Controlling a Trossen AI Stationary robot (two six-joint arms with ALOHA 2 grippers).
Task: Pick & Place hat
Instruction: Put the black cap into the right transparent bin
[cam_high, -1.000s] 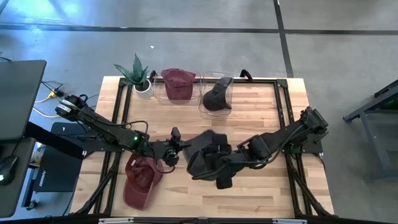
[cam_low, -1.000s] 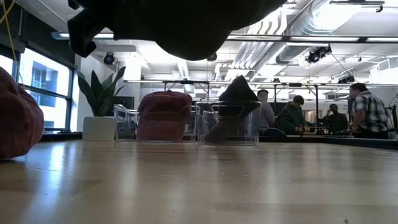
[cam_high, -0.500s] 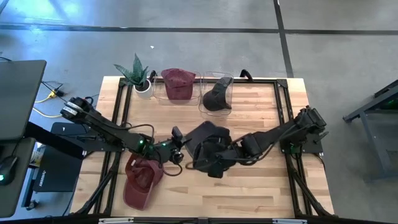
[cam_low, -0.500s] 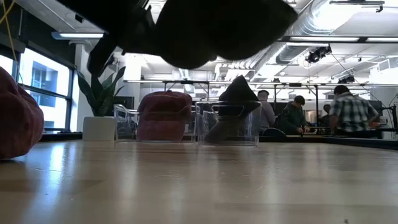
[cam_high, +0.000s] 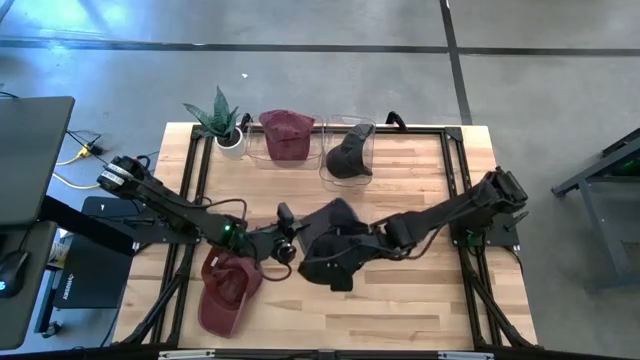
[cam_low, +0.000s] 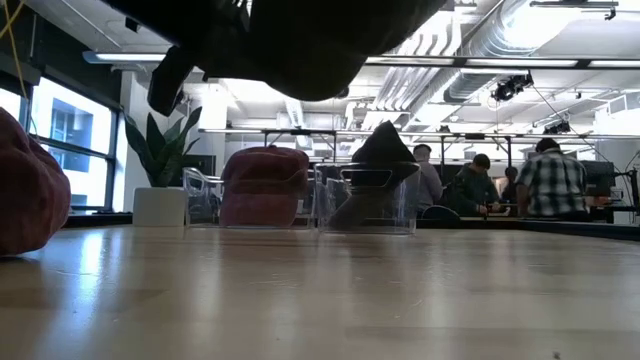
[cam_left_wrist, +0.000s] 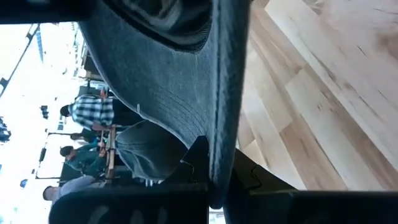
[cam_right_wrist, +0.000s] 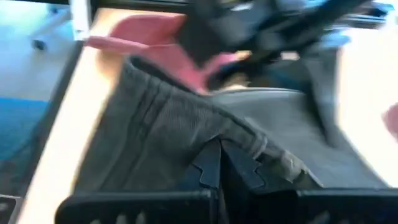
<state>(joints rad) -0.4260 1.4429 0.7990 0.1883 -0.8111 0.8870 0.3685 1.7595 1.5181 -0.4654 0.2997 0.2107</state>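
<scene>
Holding, left jaws (cam_high: 288, 246): closed on the edge of the dark hat (cam_high: 335, 243), mid-table, reaching in from the left side; thin hat edge pinched between the fingers in the left wrist view.
Red cap, front left (cam_high: 225, 288): lying on the table (cam_high: 420, 300) just beside and in front of the left jaws, near the left front edge; seen as a red mound at the far left of the low view (cam_low: 30, 190).
Plant (cam_high: 222, 120): in a white pot at the back left corner of the table.
Back bins: clear bin with a red cap (cam_high: 287, 135), then beside it a clear bin with a dark cap (cam_high: 350, 152), both along the back edge.
Dark hat: lifted clear of the table between the two arms, at mid-table; hanging as a dark mass along the top of the low view (cam_low: 300, 45), bare wood beneath it.
Right jaws (cam_high: 350, 255): closed on the hat's grey fabric (cam_right_wrist: 186, 137), arm stretching in from the right edge.
Open room: bare wood in front of the hat to the front edge, and to the right behind the right arm.
Room behind: people seated at tables beyond the back edge, in the low view (cam_low: 540, 185).
</scene>
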